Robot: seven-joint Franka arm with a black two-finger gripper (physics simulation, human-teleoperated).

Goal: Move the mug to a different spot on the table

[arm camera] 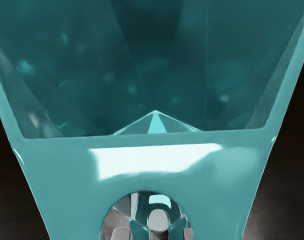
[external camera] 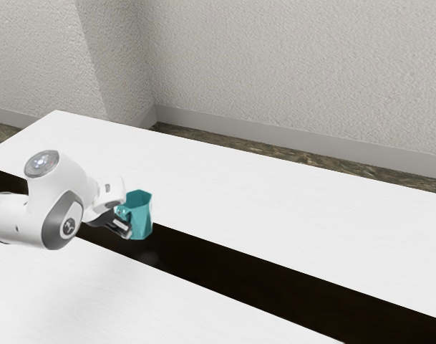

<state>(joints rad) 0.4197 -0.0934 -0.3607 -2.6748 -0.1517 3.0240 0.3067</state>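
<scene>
Teal mug (external camera: 140,213): held upright in the air, over the dark gap (external camera: 275,283). Jaws: reaching in from the exterior view's left at the handle side, mug lying directly right; closed on the handle, holding it

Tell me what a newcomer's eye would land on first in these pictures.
The teal mug stands out first, its opening up, held above a dark strip running across the white table. The gripper on the white arm is right against the mug's side toward the exterior view's left. In the wrist view, the mug's faceted inside looms close under the hand.
</scene>
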